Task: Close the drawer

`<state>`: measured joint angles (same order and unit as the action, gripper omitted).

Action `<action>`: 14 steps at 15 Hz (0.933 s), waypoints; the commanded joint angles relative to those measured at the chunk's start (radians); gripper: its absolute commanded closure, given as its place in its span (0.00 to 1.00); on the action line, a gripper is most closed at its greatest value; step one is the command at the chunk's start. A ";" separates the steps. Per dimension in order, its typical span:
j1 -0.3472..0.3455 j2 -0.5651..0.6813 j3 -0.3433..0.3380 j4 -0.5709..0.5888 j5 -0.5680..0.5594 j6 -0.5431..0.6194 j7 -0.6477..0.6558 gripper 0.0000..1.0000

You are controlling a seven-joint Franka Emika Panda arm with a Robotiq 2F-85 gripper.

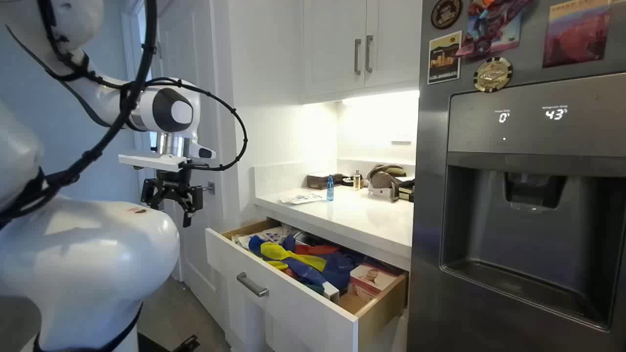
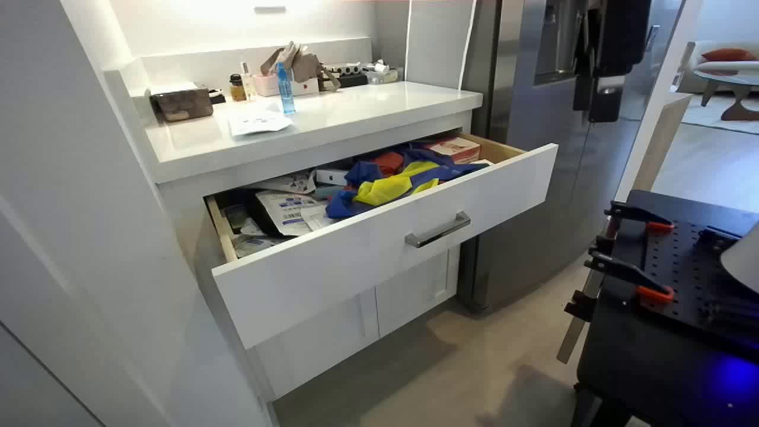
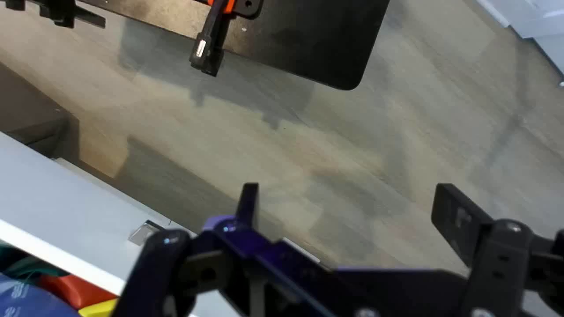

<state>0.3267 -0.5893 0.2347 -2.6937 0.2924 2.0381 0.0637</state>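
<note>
The white drawer (image 1: 308, 313) stands pulled out below the counter, showing its wooden sides and blue, yellow and red items inside. It also shows open in an exterior view (image 2: 320, 273) and at the lower left of the wrist view (image 3: 75, 207). Its metal bar handle (image 1: 252, 285) shows in both exterior views (image 2: 439, 230) and partly in the wrist view (image 3: 144, 232). My gripper (image 1: 168, 208) hangs pointing down, in front of and above the drawer front, apart from it. In the wrist view its fingers (image 3: 348, 193) are spread with nothing between them.
The white counter (image 1: 362, 220) above the drawer holds a blue bottle (image 1: 330, 188), a bag and small things. A steel fridge (image 1: 430, 220) stands beside the drawer. A black table (image 2: 664, 338) with clamps stands opposite. White lower cabinet doors (image 2: 415, 284) sit below the drawer.
</note>
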 commanded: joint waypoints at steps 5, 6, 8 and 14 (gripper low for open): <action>-0.001 -0.001 0.000 0.002 0.000 -0.004 0.000 0.00; -0.001 -0.001 0.000 0.002 0.000 -0.004 0.000 0.00; -0.033 0.010 0.054 -0.004 -0.083 0.054 0.062 0.00; -0.118 0.087 0.101 -0.014 -0.101 0.289 0.357 0.00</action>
<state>0.2485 -0.5461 0.3218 -2.7027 0.1900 2.2419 0.3089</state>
